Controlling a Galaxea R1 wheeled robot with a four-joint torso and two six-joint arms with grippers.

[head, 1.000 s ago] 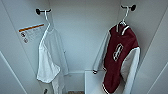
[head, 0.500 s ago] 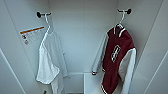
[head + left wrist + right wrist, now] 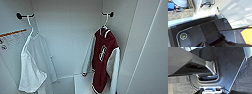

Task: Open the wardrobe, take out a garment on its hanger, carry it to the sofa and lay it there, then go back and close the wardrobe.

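Observation:
The wardrobe [image 3: 70, 37] stands open in the head view and I look into its white inside. On its right side the garment [image 3: 102, 62], a dark red jacket with white sleeves and a white chest emblem, hangs on its thin white hanger [image 3: 106, 22]. The hanger's hook sits over a black peg [image 3: 110, 14] high on the wall. The jacket's hem reaches down to the picture's lower edge.
A plain white shirt [image 3: 32, 65] hangs on another white hanger [image 3: 30, 23] from a black peg at the left. An orange-and-white label [image 3: 12, 37] is stuck on the left inner wall. A white panel [image 3: 150, 50] borders the opening on the right.
The whole head picture has shifted left and a little down, and the wardrobe's inside looks slightly nearer, so the camera moved. Both garments hang as before.

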